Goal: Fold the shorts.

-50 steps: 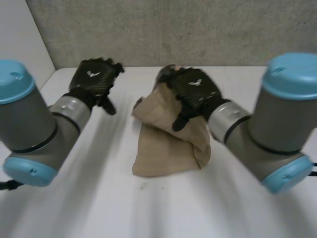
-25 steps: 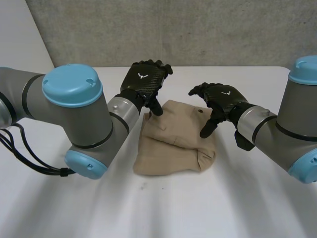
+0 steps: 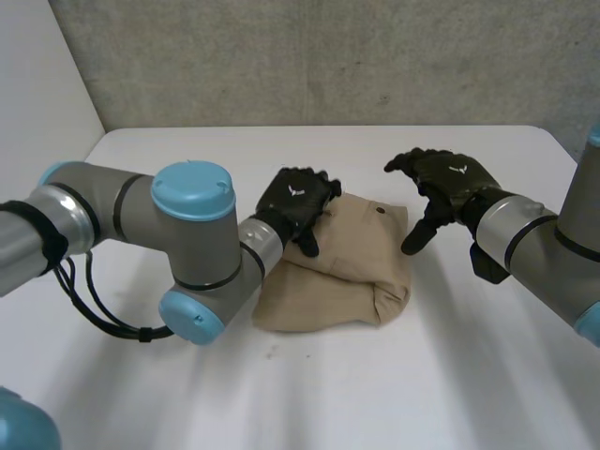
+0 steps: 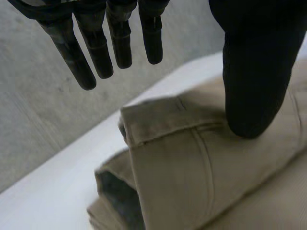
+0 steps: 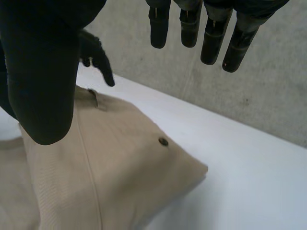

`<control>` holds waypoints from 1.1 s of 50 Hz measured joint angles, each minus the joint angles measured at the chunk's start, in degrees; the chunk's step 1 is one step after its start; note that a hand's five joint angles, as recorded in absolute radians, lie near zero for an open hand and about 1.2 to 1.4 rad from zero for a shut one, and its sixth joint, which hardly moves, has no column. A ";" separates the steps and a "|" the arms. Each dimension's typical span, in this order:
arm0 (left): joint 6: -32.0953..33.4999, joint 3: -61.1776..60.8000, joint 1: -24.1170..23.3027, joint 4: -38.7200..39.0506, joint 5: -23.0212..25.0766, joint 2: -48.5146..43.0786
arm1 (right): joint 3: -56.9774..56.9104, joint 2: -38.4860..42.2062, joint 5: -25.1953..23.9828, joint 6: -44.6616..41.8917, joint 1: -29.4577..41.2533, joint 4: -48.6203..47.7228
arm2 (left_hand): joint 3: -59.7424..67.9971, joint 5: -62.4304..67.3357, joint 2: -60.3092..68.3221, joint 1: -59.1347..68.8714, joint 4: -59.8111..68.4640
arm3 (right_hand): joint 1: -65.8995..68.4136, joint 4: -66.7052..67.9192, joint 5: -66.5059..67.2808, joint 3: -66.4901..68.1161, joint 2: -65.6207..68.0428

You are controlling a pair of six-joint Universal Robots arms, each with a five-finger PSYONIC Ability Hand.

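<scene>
The tan shorts [image 3: 342,267] lie folded into a thick bundle in the middle of the white table [image 3: 394,394]. My left hand [image 3: 295,199] is over the bundle's far left corner, open, fingers straight. In the left wrist view its thumb [image 4: 252,81] hovers over the top layer of the shorts [image 4: 182,177], near a seam and a folded edge. My right hand [image 3: 448,176] hovers open just off the bundle's far right corner, touching nothing. In the right wrist view the shorts [image 5: 115,163] lie below the right hand [image 5: 43,76], with a small button [image 5: 163,142] on the top layer.
A grey wall [image 3: 328,56] closes the table's far side. My left arm [image 3: 187,234] reaches in low across the table's left half. Bare table [image 5: 249,172] lies to the right of and in front of the shorts.
My left hand has come down and nearer over the far left of the shorts. My right hand has drawn off to the right, away from the cloth.
</scene>
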 measured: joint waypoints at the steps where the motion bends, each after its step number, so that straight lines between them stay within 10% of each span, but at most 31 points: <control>1: 0.66 -0.08 0.01 -0.22 -0.08 -0.15 | 0.04 0.34 0.12 -0.03 -0.07 0.05 | 0.01 0.01 0.01 0.00 0.00 | 0.00 0.00 0.00 0.00 0.00; 16: 7.38 -3.41 0.11 -0.92 -5.71 0.56 | 0.88 1.60 0.49 -0.47 0.24 -0.08 | 44.72 42.48 45.91 41.48 45.94 | 0.00 0.00 0.00 0.00 0.00; 33: 7.14 -26.13 -2.02 -0.57 -9.77 14.81 | -11.12 10.98 1.64 -1.11 3.59 8.80 | 44.78 42.42 45.64 41.48 45.52 | 0.00 0.00 0.00 0.00 0.00; 55: 6.81 -24.92 -2.17 -0.10 -13.15 23.62 | -25.48 21.28 4.83 -1.97 9.25 14.26 | 3.89 2.62 3.71 4.61 3.16 | -0.98 0.00 0.00 0.01 0.00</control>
